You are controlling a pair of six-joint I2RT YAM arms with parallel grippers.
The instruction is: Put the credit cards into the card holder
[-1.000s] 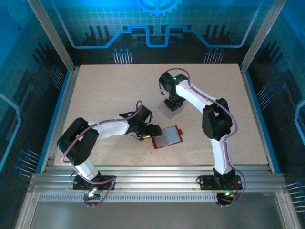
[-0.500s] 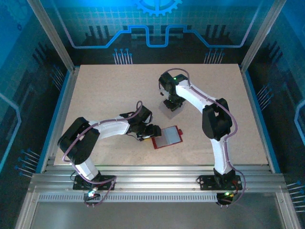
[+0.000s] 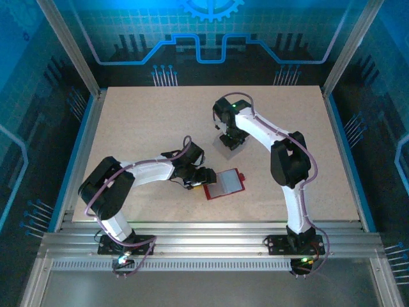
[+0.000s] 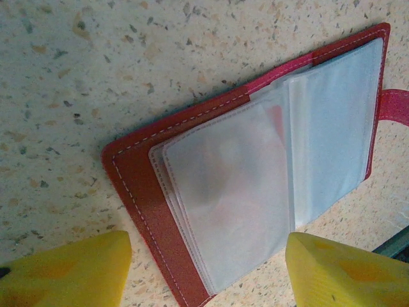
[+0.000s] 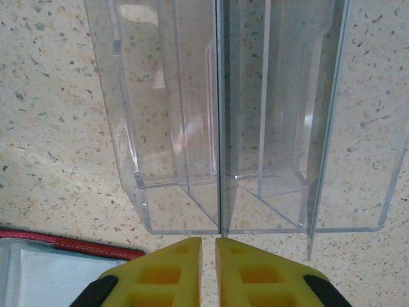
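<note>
Small red folding card holder with pale translucent pockets [image 3: 225, 183] lies opened flat on the speckled beige table [image 3: 147, 121], lower centre of the top view, red snap tab at its right edge. Left gripper [image 3: 204, 178] sits low, just left of it.

Left wrist view - card holder [image 4: 255, 166] fills the middle, tilted, pockets facing up, tab sticking out at the right edge. Left gripper [image 4: 206, 272] jaws are wide apart, yellow fingertips [image 4: 70, 272] in the bottom corners, the holder's near end between them. Fingertip contact with it - cannot tell. Nothing held.

Right gripper [image 3: 231, 141] is above centre of the top view, over a clear plastic box, well apart from the card holder.

Right wrist view - clear plastic box [image 5: 172, 128] takes up the upper frame, two compartments side by side. Right gripper [image 5: 208, 259] at bottom centre, yellow fingers [image 5: 169, 268] nearly together, only a thin slit. A thin clear edge runs down the box's middle to that slit - whether it is pinched, cannot tell. Card holder's red edge [image 5: 64, 244] shows at the lower left.
</note>
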